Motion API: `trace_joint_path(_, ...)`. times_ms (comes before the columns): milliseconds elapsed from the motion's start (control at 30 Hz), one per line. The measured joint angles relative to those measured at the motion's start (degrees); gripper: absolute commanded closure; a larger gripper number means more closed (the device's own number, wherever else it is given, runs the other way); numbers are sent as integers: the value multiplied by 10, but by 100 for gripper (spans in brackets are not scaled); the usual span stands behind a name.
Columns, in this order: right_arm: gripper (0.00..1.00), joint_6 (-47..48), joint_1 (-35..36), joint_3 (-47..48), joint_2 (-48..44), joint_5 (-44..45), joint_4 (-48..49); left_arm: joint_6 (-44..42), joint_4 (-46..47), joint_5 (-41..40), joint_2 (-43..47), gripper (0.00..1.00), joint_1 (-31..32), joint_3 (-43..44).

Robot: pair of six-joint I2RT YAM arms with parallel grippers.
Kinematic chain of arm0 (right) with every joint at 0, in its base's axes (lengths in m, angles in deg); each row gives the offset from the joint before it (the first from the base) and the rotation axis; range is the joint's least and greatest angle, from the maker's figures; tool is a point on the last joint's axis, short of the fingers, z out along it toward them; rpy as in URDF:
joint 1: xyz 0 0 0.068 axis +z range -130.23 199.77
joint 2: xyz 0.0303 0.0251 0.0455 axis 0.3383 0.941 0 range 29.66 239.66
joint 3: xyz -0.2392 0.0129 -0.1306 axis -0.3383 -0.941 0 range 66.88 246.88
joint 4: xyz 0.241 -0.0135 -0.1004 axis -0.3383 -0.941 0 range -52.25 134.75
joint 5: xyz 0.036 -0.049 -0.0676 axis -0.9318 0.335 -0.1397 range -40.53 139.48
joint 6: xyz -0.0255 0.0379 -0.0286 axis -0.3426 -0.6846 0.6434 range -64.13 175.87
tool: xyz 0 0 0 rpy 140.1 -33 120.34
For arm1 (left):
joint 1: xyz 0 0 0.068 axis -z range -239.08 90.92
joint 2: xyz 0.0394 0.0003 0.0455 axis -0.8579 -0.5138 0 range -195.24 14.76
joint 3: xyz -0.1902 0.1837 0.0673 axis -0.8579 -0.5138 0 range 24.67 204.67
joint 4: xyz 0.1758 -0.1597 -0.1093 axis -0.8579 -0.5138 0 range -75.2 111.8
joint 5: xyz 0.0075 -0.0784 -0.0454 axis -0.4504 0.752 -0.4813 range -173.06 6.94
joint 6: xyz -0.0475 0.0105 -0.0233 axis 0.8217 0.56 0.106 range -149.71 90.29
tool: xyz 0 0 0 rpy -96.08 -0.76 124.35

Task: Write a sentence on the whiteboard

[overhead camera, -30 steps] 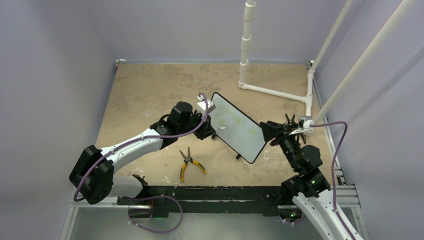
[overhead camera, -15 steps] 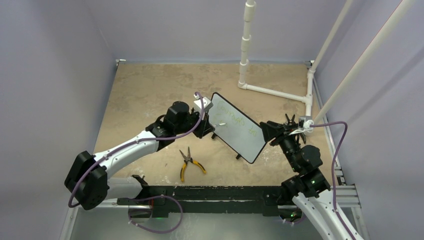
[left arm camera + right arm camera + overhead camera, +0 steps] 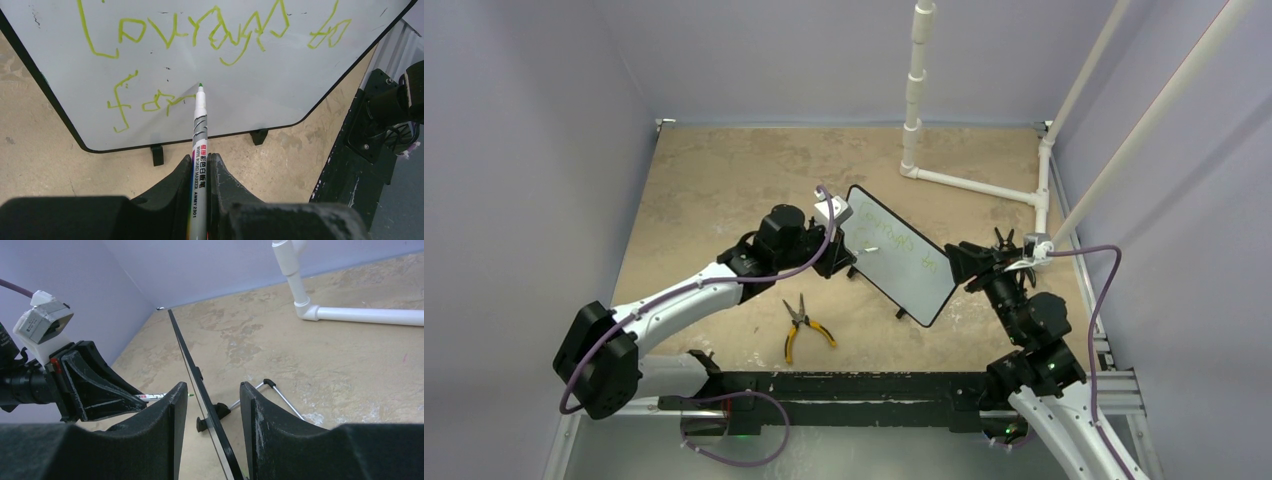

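Observation:
The whiteboard stands tilted on its little black feet in the middle of the table. The sentence is green scrawl in two rows, and the lower row is short. My left gripper is shut on a white board marker, whose green tip sits at the board just right of the lower row. In the top view that left gripper faces the board's left side. My right gripper is open and straddles the whiteboard's edge, with a gap on its left finger's side.
Yellow-handled pliers lie on the table in front of the board. A white pipe frame runs along the back right. The board's wire stand rests on the table behind it. Purple walls close in on three sides.
My left gripper and the marker shifted slightly up the board, near the lower row. The right arm and the whiteboard stayed put.

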Motion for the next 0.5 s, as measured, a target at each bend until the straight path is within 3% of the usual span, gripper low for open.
trace_joint_path(500,54,0,0,0,-7,0,0,6,11,-2,-28,100,0,0)
